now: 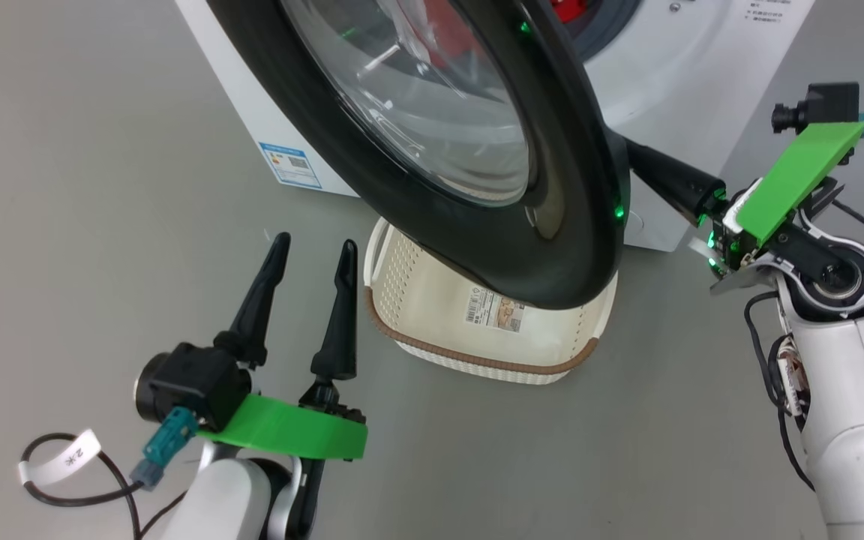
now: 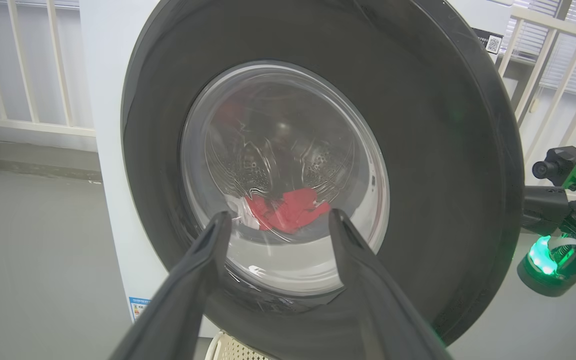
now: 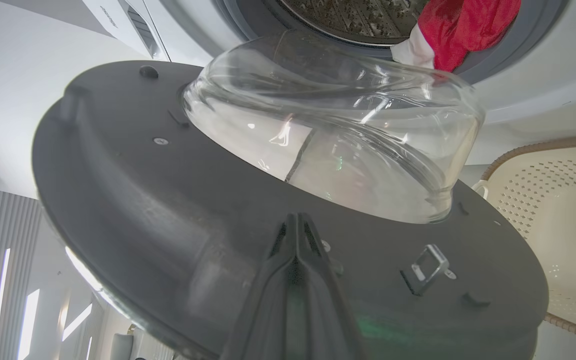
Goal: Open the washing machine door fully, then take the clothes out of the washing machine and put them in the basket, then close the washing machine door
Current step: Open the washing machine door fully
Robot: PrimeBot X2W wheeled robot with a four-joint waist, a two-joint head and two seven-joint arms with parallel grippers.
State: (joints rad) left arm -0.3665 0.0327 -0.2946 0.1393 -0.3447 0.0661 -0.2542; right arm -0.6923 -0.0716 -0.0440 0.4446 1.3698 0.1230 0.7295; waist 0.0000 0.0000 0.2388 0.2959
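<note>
**Head view.** Looking down on the washing machine door [image 1: 432, 112], standing partly open off the washing machine [image 1: 672, 82] and overhanging the basket [image 1: 477, 360]. Showing the basket sitting upright on the grey floor [image 1: 102, 150] just in front of the machine, with a label sticker [image 1: 493, 309] on its inner wall. Catching a sliver of the red clothes [image 1: 574, 9] in the machine's opening, above the door's rim. Showing the left hand [image 1: 314, 241] hovering released just beside the basket's left end, fingers spread and grasping nothing. Showing the right hand [image 1: 649, 169] reaching in behind the door's right edge.

**Left wrist view.** Facing the outer side of the washing machine door [image 2: 438, 165] past the spread fingers of the left hand [image 2: 279, 215]. Showing the clothes [image 2: 288, 210] lying low in the drum [image 2: 278, 160], seen through the glass. Catching the right hand [image 2: 543, 210] at the rim's right edge, and a white railing [image 2: 18, 75] beyond.

**Right wrist view.** Looking along the right hand [image 3: 296, 220], clenched on nothing, its tips lying against the door's grey inner face [image 3: 168, 210] just below the glass bowl [image 3: 343, 125] and near a metal latch hook [image 3: 430, 265]. Showing the clothes [image 3: 463, 30] spilling over the grey gasket [image 3: 543, 20], and the basket [image 3: 543, 200] at the right.
</note>
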